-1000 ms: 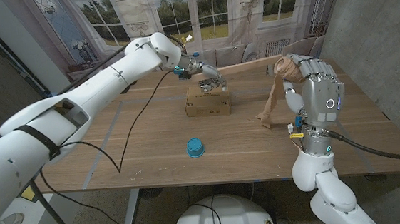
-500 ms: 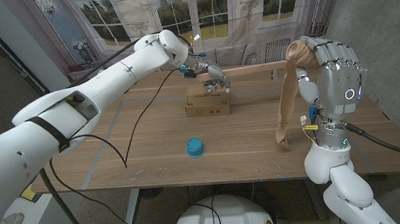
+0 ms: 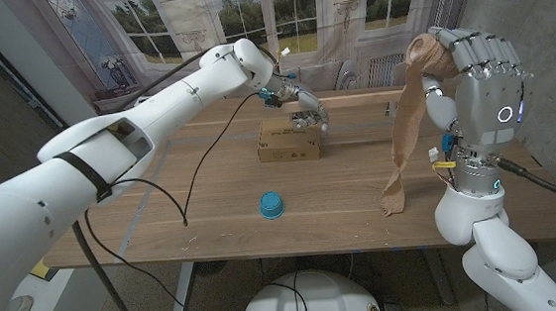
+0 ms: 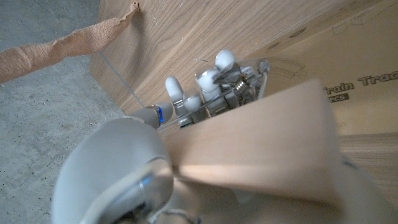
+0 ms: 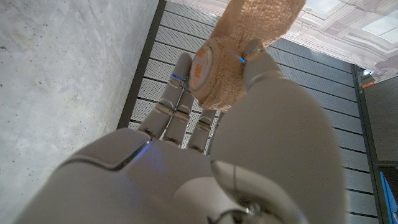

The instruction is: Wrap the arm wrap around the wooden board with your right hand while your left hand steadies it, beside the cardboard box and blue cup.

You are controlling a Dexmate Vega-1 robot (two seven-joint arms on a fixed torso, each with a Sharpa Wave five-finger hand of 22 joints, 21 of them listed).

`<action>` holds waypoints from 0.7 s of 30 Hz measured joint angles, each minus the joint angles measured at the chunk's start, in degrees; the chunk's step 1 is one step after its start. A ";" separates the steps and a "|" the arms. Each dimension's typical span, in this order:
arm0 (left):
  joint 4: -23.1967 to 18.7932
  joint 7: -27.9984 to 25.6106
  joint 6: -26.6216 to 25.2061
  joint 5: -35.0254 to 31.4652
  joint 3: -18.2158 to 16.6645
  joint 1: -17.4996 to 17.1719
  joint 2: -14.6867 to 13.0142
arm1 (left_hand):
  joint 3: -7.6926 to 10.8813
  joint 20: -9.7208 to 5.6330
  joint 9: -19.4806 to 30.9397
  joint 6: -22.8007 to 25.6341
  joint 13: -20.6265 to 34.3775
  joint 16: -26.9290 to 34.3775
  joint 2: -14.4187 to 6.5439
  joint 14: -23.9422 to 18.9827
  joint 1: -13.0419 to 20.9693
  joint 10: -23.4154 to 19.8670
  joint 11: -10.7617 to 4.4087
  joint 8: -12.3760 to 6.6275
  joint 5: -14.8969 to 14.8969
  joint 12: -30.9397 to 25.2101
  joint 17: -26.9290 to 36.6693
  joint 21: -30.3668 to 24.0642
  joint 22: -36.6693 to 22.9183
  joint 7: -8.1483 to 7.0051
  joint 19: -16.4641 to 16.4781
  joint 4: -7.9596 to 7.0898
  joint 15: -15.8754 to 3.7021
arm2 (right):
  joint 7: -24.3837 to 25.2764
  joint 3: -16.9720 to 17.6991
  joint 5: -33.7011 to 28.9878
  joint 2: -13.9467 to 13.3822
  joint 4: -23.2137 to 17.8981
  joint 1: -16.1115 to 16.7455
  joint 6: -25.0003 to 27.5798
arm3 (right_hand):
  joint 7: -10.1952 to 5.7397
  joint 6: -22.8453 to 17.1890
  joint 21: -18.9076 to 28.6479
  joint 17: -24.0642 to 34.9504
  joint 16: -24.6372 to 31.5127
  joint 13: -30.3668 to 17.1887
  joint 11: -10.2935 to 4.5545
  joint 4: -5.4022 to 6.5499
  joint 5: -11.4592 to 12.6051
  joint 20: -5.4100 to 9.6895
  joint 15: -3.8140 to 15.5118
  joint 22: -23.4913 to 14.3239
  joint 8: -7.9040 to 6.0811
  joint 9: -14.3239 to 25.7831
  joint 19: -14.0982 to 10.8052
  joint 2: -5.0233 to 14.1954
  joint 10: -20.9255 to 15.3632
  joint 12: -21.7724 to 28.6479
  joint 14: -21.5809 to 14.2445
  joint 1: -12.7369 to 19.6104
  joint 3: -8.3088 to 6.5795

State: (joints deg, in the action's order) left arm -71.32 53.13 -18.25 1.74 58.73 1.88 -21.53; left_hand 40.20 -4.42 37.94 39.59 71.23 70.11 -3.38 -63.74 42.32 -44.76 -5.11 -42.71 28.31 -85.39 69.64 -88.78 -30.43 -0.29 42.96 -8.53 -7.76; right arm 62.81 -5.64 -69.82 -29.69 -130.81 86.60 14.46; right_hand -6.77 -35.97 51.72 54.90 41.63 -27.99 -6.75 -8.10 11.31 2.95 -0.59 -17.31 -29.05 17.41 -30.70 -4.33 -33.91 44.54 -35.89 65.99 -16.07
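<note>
The arm wrap (image 3: 407, 125) is a tan elastic bandage. Its roll (image 5: 219, 74) sits high above the right side of the worktop (image 3: 212, 205), pinched in the right hand (image 3: 478, 85), and a loose strip hangs from it in a long curve. The strip's crumpled lower end (image 3: 394, 198) reaches down to the worktop surface near the front right edge; whether it actually touches cannot be told. In the right wrist view the roll sits between the thumb and the fingertips (image 5: 180, 68), its pale core facing the camera.

The wooden board (image 3: 353, 97) is held up above the far side of the worktop, running toward the right. The left hand (image 3: 306, 111) grips its near end above the cardboard box (image 3: 289, 142); the left wrist view shows the fingers (image 4: 214, 84) curled around the board's pale plank (image 4: 261, 143), with the box's printed face just beyond.

The blue cup (image 3: 271, 206) stands upside down, in front of the box and apart from it.
</note>
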 measured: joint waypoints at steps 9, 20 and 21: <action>5.21 1.55 3.36 0.58 0.06 0.69 2.92 | 0.00 -0.04 -0.73 0.31 -0.01 0.26 0.36 0.00 0.36 0.00 0.00 0.40 0.30 -0.59 0.16 0.01 0.08 0.31 -0.04 0.00 0.00 | -1.55 0.93 0.90 -2.00 -1.34 -1.26 0.59 | 0.00 0.00 0.22 0.62 -0.24 -1.27 0.00 -0.06 0.00 -0.30 -0.02 0.30 -0.26 -0.02 0.29 0.00 0.00 -0.23 -0.17 0.00 0.06; 12.76 4.19 7.13 1.21 -0.01 2.04 6.85 | 0.00 -0.11 -1.28 0.63 -0.02 0.24 0.66 0.00 0.65 0.01 0.01 0.40 0.51 -0.59 -0.14 0.03 0.30 -0.01 -0.11 0.00 0.00 | -4.98 1.92 1.30 -4.20 -2.51 -4.06 0.68 | 0.00 -0.01 0.87 1.27 -0.59 -2.37 0.00 -0.20 -0.01 0.01 -0.03 0.83 -0.27 0.02 0.61 0.01 0.00 -0.49 -0.19 -0.01 0.21; 12.94 4.30 7.27 1.21 -0.01 2.09 6.95 | 0.00 -0.11 -1.32 0.63 -0.02 0.24 0.67 0.00 0.67 0.01 0.01 0.40 0.51 -0.59 -0.16 0.03 0.37 -0.01 -0.11 0.00 0.00 | -5.44 1.96 1.33 -4.28 -2.56 -4.20 0.68 | 0.00 -0.01 0.88 1.28 -0.60 -2.39 0.00 -0.21 -0.01 0.01 -0.03 0.84 -0.27 0.02 0.61 0.02 0.00 -0.53 -0.19 -0.02 0.21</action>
State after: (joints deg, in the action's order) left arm -58.38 57.42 -10.98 2.95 58.72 3.97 -14.58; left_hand 40.20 -4.52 36.62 40.22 71.20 70.35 -2.71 -63.74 42.99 -44.76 -5.10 -42.31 28.82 -85.99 69.48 -88.75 -30.06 -0.30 42.85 -8.53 -7.76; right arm 57.37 -3.67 -68.49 -33.97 -133.37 82.40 15.14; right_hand -6.77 -35.98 52.59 56.18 41.03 -30.38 -6.75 -8.30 11.30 2.97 -0.62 -16.47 -29.32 17.43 -30.09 -4.32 -33.91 44.01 -36.07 65.97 -15.87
